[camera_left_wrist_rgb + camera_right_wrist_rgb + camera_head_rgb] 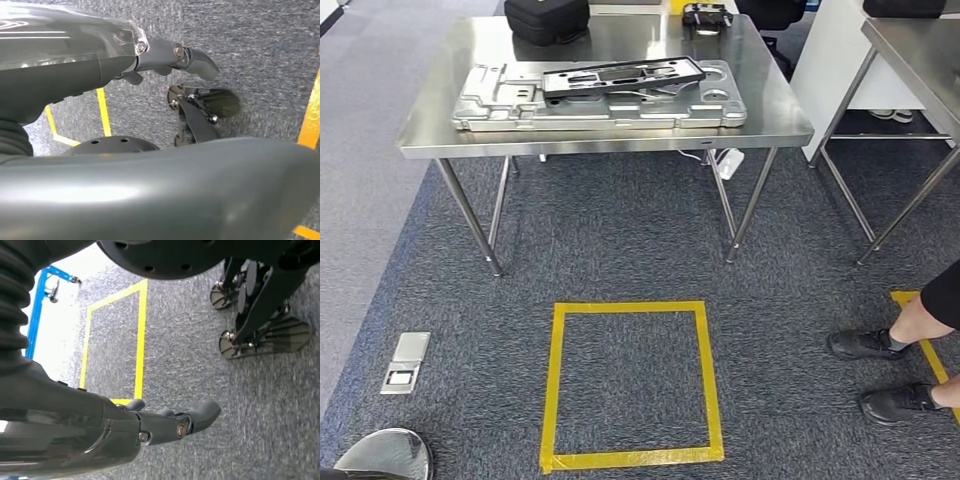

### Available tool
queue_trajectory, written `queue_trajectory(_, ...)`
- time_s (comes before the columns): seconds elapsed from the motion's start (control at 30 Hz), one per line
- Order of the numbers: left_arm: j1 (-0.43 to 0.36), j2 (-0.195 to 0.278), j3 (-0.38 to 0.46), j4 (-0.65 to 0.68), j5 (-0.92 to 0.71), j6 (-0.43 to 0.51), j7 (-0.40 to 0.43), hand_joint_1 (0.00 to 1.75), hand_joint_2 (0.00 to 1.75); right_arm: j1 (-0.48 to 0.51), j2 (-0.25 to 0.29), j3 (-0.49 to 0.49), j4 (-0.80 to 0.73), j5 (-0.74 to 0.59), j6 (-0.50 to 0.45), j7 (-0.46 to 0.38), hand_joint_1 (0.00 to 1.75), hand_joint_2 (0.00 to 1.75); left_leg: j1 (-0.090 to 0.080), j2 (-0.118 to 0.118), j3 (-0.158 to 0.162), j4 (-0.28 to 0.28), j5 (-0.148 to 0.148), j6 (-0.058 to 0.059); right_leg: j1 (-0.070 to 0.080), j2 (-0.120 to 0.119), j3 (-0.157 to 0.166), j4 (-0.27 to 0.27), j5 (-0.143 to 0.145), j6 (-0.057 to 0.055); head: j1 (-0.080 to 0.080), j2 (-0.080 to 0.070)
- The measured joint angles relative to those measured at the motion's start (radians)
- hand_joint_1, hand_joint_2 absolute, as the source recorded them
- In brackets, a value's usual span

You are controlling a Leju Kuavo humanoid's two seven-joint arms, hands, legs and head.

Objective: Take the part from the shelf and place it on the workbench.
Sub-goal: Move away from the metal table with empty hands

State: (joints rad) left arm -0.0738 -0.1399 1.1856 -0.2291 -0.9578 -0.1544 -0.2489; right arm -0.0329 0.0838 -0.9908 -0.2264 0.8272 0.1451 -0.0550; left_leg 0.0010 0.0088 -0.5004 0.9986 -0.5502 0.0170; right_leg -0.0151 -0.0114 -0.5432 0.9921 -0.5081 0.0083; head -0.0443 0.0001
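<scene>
Currently, step: a judgement only, but both arms hang at the robot's sides with nothing carried, so this reads as either the very start or the close of the task; I cannot tell which.
Workbench: a stainless steel table (773, 110) stands at 12 o'clock in the head view, beyond a yellow tape square (629, 385) on the grey carpet.
Part: a long black frame-like plate (622, 76) lies on top of a grey metal tray (599, 100) on the bench; whether this is the task's part I cannot say for sure. A second small black piece (707, 15) sits near the far edge at 1 o'clock, and a black case (546, 18) at 11 o'clock.
Shelf: I cannot place it from these pictures.
Left hand (177, 55): hangs above the carpet, fingers extended and loosely apart, holding nothing.
Right hand (177, 425): likewise hangs over the carpet, fingers stretched out, holding nothing.
Bystander: a person's black shoes (882, 375) stand at 3 o'clock beside another tape line.
Floor box: a metal outlet plate (405, 362) is set in the carpet at 8 o'clock.
Next move: if a part remains to fetch, the robot would likely need to turn and walk toward the shelf, keeping clear of the person's feet, before raising either hand.
</scene>
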Motion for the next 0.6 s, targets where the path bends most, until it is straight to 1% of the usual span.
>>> queue_trajectory(0.1, 0.010, 0.008, -0.057, -0.001, 0.056, 0.010, 0.014, 0.00, 1.75, 0.009, -0.004, 0.049, -0.007, -0.049, -0.008, 0.002, 0.00, 1.75, -0.003, 0.000, -0.001, 0.002, -0.001, 0.002, -0.003, 0.000, 0.000, -0.001, 0.000, 0.017, 0.000, 0.000)
queue_trajectory(0.13, 0.014, 0.011, -0.078, -0.002, 0.074, 0.013, 0.019, 0.00, 1.75, 0.012, -0.005, 0.066, -0.010, -0.064, -0.011, 0.002, 0.00, 1.75, -0.003, 0.000, -0.001, 0.002, -0.001, 0.002, -0.004, 0.000, -0.001, -0.001, -0.001, 0.020, 0.000, 0.000)
queue_trajectory(0.27, 0.030, 0.023, -0.164, -0.007, 0.148, 0.025, 0.037, 0.00, 0.00, 0.023, -0.010, 0.138, -0.021, -0.128, -0.022, 0.005, 0.00, 0.00, -0.002, 0.000, -0.001, 0.002, -0.002, 0.003, -0.003, 0.000, -0.002, 0.001, -0.002, 0.023, 0.000, 0.000)
queue_trajectory(0.6, 0.072, 0.047, -0.390, -0.034, 0.334, 0.055, 0.086, 0.00, 0.00, 0.057, -0.026, 0.325, -0.052, -0.289, -0.050, 0.015, 0.00, 0.00, 0.002, 0.000, -0.001, 0.002, -0.001, 0.001, 0.001, 0.000, -0.004, 0.004, -0.003, 0.022, 0.000, 0.000)
